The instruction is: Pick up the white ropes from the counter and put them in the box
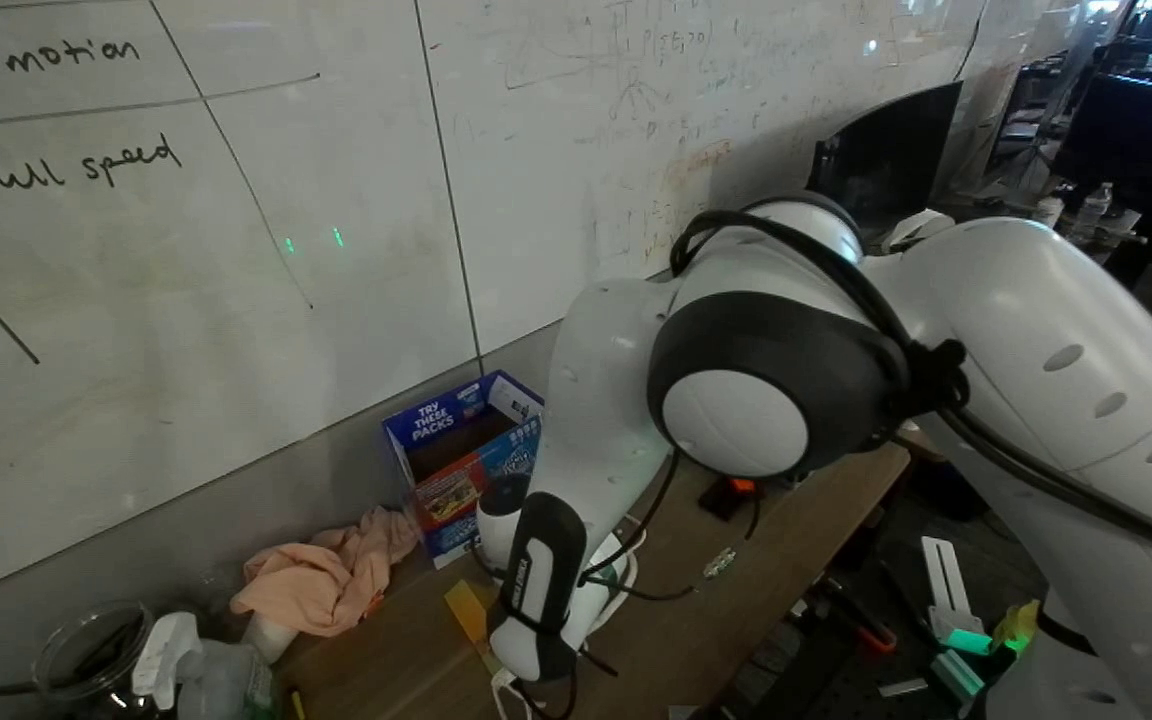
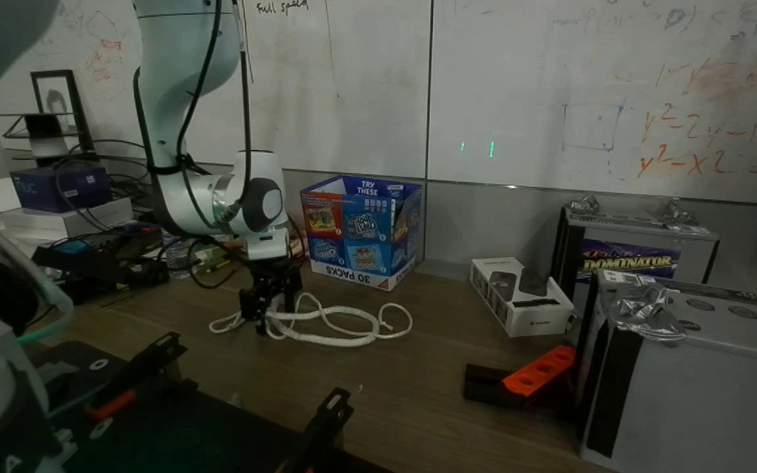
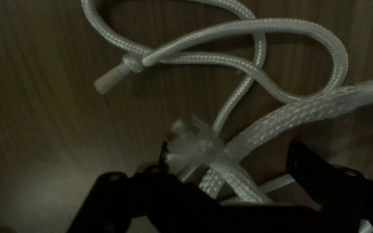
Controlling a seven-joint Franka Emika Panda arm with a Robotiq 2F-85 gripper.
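Claw [image 3: 228, 150] was down at white ropes [image 3: 277, 121], jaws well apart, strands running between them — frayed end [image 3: 193, 149] sat by 9 o'clock jaw in wrist view, couldn't tell if touching. Ropes lay loopy on desk [image 2: 411, 394], mostly toward claw's 3 o'clock in exterior view. Blue box [image 2: 365, 243] stood at claw's 2 o'clock there — peach cloth [image 1: 321, 585] lay bunched at box's 8 o'clock in exterior view.

Near my gripper [image 3: 230, 158], blue box [image 2: 359, 226]: "TRY THESE PACKS", plus "30 PACKS" upside down. Well to one side of gripper, grey case [image 2: 638, 236]: "DOMINATOR"; to opposite side, dark blue carton [image 2: 63, 187]: "nuc". Higher than gripper, whiteboard [image 1: 206, 330]: "full speed", "ow motion" (cut off), orange "y²-2y-1=".
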